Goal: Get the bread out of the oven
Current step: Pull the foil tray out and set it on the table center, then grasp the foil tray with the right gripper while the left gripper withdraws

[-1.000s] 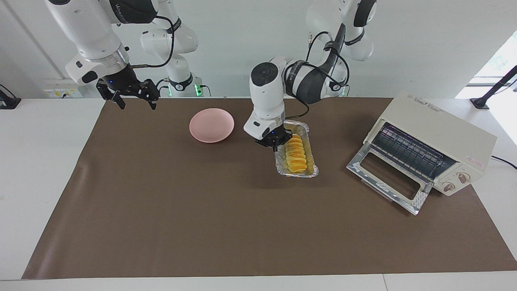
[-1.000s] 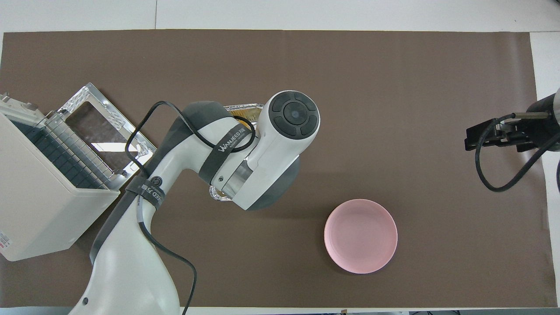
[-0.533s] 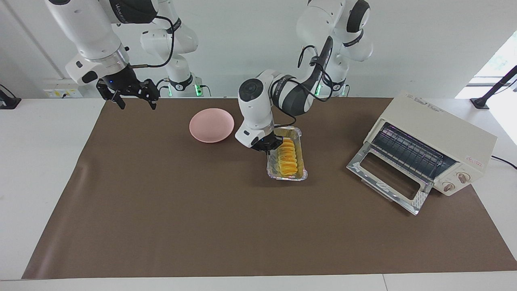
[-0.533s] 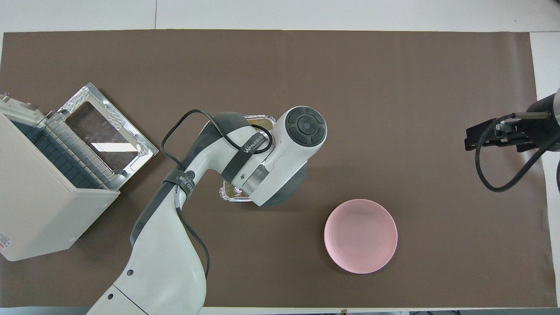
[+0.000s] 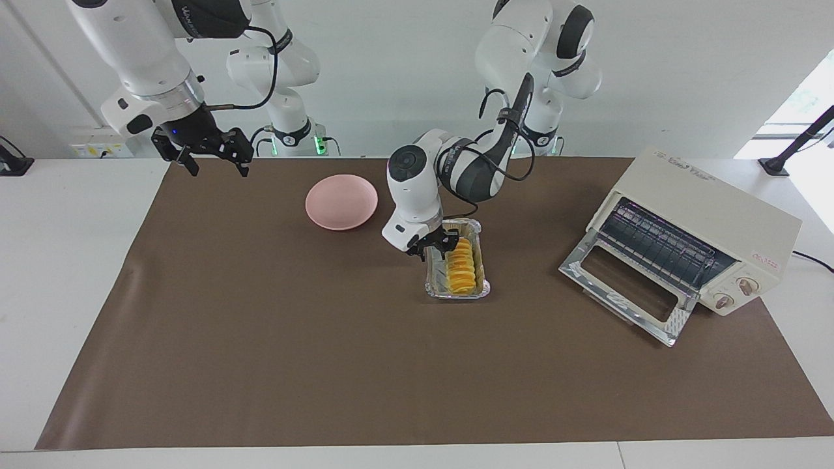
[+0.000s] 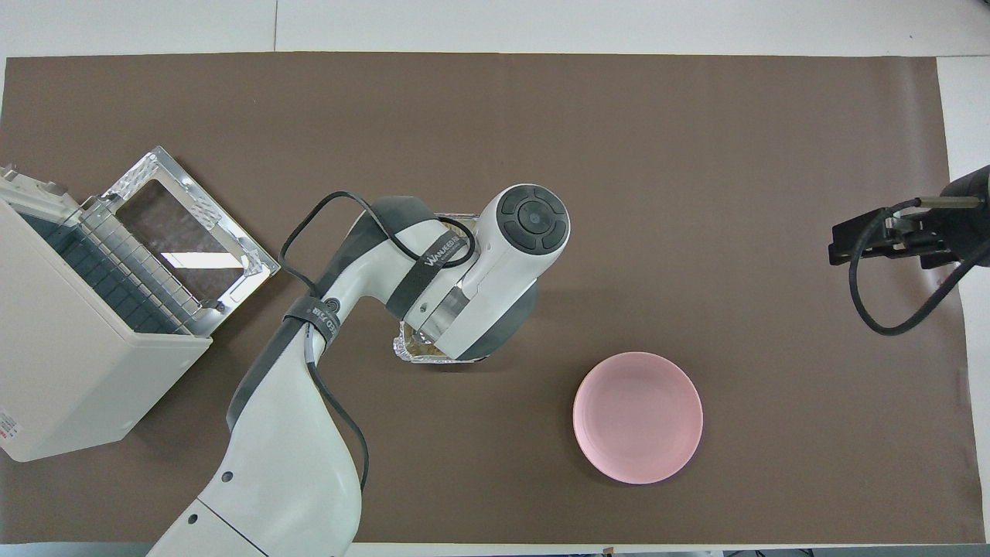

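The bread (image 5: 461, 266) lies in a silver foil tray (image 5: 456, 292) on the brown mat, between the pink plate and the oven. My left gripper (image 5: 431, 247) is at the tray's rim on the side toward the plate and is opening to let go of it. In the overhead view the left arm covers nearly all of the tray (image 6: 408, 353) and hides the bread. The oven (image 5: 707, 218) stands at the left arm's end of the table with its door (image 5: 625, 290) folded down; its wire rack is bare. My right gripper (image 5: 203, 153) waits open in the air over the mat's edge at the right arm's end.
A round pink plate (image 5: 341, 201) sits bare on the mat, nearer to the robots than the tray and toward the right arm's end; it also shows in the overhead view (image 6: 637, 418). The oven (image 6: 69, 363) and its door (image 6: 186, 224) show there too.
My left gripper has moved down, lowering the foil tray and bread with it onto the mat. The right gripper has barely moved.
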You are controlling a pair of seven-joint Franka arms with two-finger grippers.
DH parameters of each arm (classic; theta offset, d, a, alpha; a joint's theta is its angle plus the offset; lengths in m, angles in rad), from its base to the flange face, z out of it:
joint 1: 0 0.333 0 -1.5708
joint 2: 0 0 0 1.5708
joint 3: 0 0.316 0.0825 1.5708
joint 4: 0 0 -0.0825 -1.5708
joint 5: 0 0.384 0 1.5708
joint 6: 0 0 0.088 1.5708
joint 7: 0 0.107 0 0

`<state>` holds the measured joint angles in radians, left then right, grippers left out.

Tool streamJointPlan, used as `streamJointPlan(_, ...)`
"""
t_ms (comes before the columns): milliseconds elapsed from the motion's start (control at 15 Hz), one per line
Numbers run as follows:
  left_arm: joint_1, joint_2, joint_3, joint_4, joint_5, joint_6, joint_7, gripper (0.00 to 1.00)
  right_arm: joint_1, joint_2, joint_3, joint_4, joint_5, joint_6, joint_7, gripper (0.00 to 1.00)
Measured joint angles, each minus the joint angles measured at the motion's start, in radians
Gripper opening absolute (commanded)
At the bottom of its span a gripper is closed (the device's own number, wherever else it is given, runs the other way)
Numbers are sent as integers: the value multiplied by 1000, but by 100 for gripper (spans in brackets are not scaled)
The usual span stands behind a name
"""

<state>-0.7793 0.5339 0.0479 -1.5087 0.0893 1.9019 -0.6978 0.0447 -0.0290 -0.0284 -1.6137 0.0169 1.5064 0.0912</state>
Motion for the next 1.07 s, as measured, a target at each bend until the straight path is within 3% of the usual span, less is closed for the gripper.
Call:
streamJointPlan(267,66,-31,23,28,0,-22,-3,100,-4,-7,12,-53,0,83,-23,100)
streamJointPlan(533,300,-206,26,43,-19,-164,101,100,69,14,49,-141,2,240,-4,100)
streamJointPlan(733,452,-339,27,38,-45,-295,252,100,198,109,56,-164,3,390,56,100)
streamJointPlan(1067,551,-404,25,34,-46,-435,352,100,365,273,59,-151,20,585,256,100)
